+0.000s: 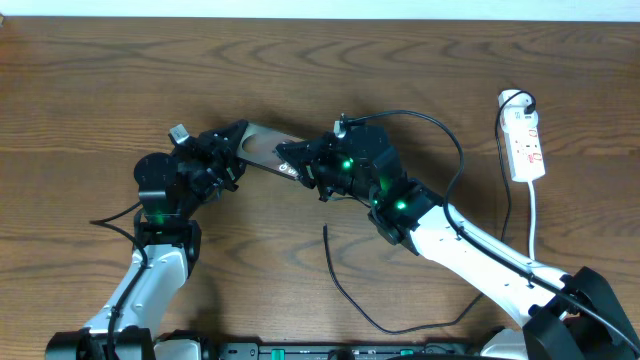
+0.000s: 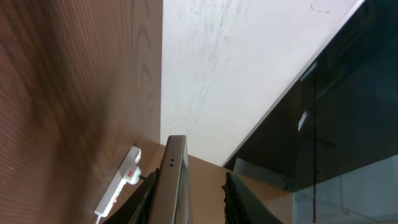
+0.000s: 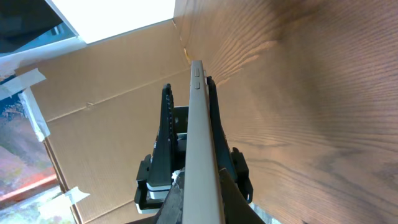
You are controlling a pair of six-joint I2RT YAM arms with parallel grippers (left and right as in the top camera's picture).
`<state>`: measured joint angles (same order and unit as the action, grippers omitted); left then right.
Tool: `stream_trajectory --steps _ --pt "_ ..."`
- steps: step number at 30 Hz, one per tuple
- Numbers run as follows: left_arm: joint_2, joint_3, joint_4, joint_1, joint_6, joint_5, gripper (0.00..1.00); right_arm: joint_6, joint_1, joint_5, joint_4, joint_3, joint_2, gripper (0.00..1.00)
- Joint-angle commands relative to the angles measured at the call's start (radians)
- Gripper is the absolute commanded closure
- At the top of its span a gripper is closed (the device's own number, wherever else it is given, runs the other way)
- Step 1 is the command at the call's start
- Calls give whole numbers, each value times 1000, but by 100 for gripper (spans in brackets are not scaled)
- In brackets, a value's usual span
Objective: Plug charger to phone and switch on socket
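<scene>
Arms from both sides meet over the middle of the wooden counter [image 1: 90, 90], where the phone [image 1: 262, 145] is caught between them, well to the left of the socket. The right end effector [image 1: 302, 166] is pressed together on one end of the phone, which the right wrist view shows edge-on, its side buttons facing the camera. The left end effector [image 2: 188, 183] straddles the other end with its jaws spread: one finger [image 2: 147, 198] lies against the slab, and the other stands apart from it with bare wood showing in the gap.

The charger [image 1: 345, 295] is a thin black cable lying loose in front of the arms. Its free tip [image 1: 326, 230] rests on the counter just below the right end effector, touching neither the phone nor any finger. The white power strip [image 1: 524, 140] lies far off near the right edge, with red marks on its face, a black plug at its top end and its white cord trailing toward the front.
</scene>
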<state>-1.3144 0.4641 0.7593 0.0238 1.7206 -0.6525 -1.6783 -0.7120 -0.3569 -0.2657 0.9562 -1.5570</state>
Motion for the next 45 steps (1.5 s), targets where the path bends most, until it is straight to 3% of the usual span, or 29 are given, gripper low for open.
stream_trajectory --steps 1,21,45 --pt "9 0 6 -4 -24 -17 72 -8 -21 16 -8 16 3 99" --pt "9 0 6 -20 -25 -31 72 -12 -29 22 -23 16 3 99" --pt "9 0 6 -21 -25 -27 81 -19 -49 33 -35 16 3 99"
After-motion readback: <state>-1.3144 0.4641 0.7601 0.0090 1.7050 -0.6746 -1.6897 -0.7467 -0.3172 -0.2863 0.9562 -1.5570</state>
